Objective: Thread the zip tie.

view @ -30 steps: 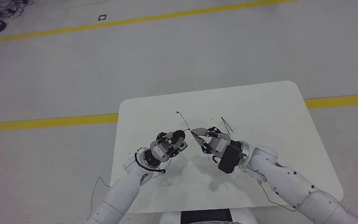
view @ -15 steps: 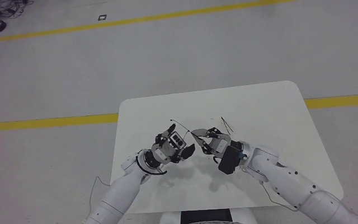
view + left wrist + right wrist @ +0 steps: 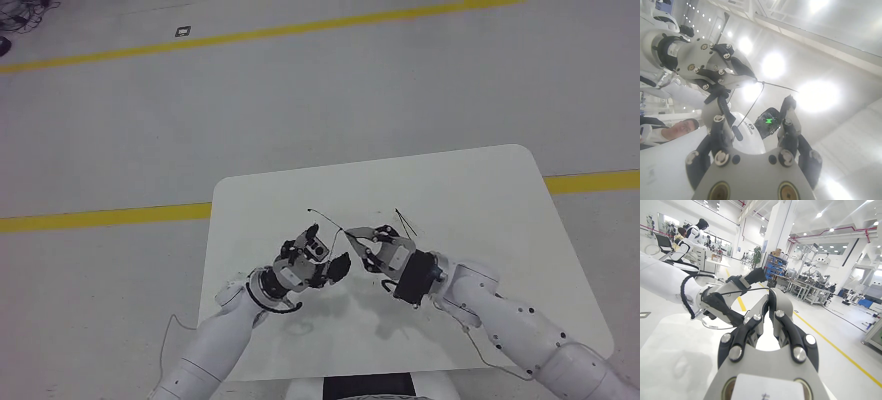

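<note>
Zip tie [image 3: 779, 87]: thin and black, held in the air over the middle of the tabletop, a little toward its left edge, not lying on the surface.
Head [image 3: 762, 83]: a small block just beside the tips of the right gripper.
Strands: in the left wrist view one runs straight out from the head to a free end. A second drops from the head toward the base of the left gripper. Whether the tail has passed through the head cannot be told.
Right gripper [image 3: 769, 293]: jaws pressed together on the zip tie, which leaves them at the very tip and curves across toward the other arm.
Left gripper [image 3: 328, 249]: close beside the right one and facing it, jaws spread wide and holding nothing. The strand crosses the gap between them, and whether it touches either finger cannot be told.
Tabletop [image 3: 500, 190]: white, with rounded corners.
Loose strips [image 3: 403, 222]: a couple of thin dark lines lying flat just beyond the right gripper on the far-edge side, apart from the held tie.
</note>
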{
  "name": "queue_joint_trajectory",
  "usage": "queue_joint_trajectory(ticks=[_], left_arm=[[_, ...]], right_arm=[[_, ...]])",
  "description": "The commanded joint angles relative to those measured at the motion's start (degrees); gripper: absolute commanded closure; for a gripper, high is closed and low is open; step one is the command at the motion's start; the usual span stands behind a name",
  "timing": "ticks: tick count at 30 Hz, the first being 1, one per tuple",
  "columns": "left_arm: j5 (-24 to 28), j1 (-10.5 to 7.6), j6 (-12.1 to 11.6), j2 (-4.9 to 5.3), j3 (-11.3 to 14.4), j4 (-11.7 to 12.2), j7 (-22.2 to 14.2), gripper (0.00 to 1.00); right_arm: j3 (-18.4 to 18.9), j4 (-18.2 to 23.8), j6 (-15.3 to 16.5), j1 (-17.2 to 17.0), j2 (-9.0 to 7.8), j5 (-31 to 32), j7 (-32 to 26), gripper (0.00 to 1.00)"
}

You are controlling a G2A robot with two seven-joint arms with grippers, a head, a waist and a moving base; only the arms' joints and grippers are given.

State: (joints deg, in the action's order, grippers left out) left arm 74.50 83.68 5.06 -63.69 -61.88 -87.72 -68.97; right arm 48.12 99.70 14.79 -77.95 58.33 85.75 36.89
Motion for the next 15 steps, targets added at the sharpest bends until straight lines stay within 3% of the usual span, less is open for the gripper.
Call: queue_joint_trajectory(ticks=[1, 5, 15], left_arm=[[-0.4, -0.13, -0.7, -0.04, 0.0, 0.1, 0.2, 0.79], [-1.1, -0.20, -2.1, -0.10, -0.2, 0.0, 0.4, 0.89], [-2.9, -0.13, -2.6, -0.09, -0.3, 0.2, 1.3, 0.85]], right_arm=[[0.2, 0.0, 0.3, -0.1, 0.14, -0.4, -0.1, 1.00], [0.5, -0.3, 0.6, -0.3, 0.37, -0.6, -0.6, 1.00], [0.9, -0.4, 1.9, -0.6, 0.89, 0.6, -2.0, 1.00]])
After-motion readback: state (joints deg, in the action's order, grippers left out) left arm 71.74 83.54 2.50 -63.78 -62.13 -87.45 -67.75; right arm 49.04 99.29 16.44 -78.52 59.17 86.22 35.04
